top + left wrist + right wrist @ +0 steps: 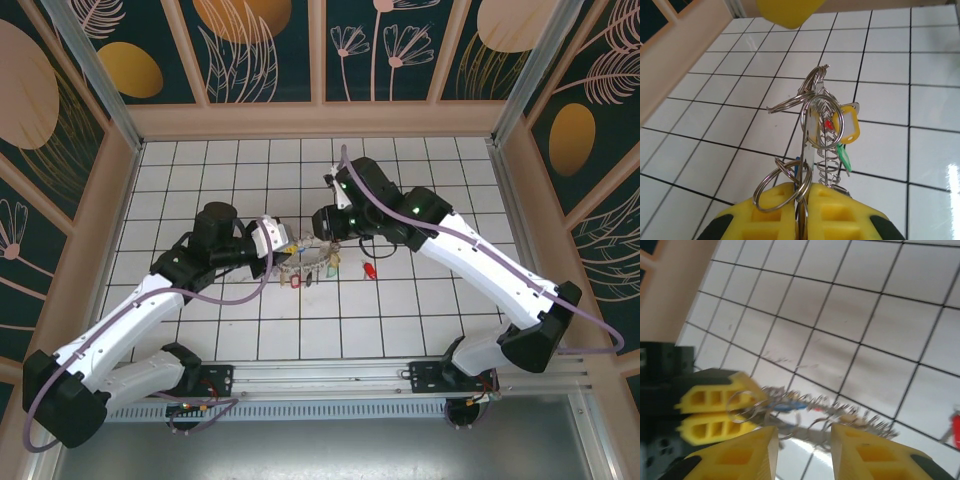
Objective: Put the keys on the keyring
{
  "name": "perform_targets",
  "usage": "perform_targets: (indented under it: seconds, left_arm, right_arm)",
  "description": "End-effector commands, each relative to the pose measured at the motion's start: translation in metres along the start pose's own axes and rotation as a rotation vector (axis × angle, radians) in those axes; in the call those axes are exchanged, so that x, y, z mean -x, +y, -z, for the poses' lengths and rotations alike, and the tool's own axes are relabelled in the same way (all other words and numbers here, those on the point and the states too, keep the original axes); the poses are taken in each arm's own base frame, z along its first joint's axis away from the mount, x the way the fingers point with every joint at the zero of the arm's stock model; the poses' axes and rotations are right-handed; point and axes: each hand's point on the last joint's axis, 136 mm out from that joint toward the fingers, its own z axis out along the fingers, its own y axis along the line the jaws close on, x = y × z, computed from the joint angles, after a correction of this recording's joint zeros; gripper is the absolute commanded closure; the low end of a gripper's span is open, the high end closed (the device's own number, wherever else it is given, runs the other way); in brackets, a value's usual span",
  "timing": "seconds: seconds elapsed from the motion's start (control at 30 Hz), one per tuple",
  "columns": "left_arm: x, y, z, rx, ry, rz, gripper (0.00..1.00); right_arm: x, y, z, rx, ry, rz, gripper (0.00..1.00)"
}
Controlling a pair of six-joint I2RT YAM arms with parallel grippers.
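The white tiled table (pixel 420 320) is boxed in by a wooden frame (pixel 320 120) on three sides, with a metal rail (pixel 330 375) along the near edge. Both arms meet near its middle, with open tiles all round them, most of all toward the far wall and the right side. From above, the left tool (pixel 283 243) and the right tool (pixel 326 232) sit close together. The keyring (pixel 308 265) shows as a small tangle between and just in front of them. A red key (pixel 370 271) lies flat on the table just right of that cluster, apart from it.

The left wrist camera gives detail the overhead view lacks. The left tool's jaws are closed on the keyring's wire, which runs out from the yellow fingers (pixel 775 210) as several loops and a coiled, spring-like length. Threaded on it are keys (pixel 849 122) with yellow, green and blue heads; whether they touch the table cannot be told. The right wrist view, blurred, shows the right tool's fingers parted with a clear gap and gripping nothing, the keyring just beyond their tips.
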Motion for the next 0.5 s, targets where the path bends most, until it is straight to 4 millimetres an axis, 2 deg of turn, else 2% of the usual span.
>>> perform_targets:
  seconds: [0.0, 0.23, 0.47]
  left_arm:
    - [0.008, 0.006, 0.005, 0.039, -0.016, -0.144, 1.00]
    - [0.001, 0.004, 0.000, 0.026, 0.009, -0.178, 1.00]
    - [-0.001, 0.001, 0.000, 0.015, 0.007, -0.176, 1.00]
  right_arm:
    - [-0.004, 0.025, -0.002, 0.062, 0.045, -0.053, 0.65]
    - [-0.010, 0.022, -0.027, -0.044, 0.123, -0.044, 0.65]
    - [-0.016, 0.014, -0.039, -0.113, 0.168, -0.021, 0.65]
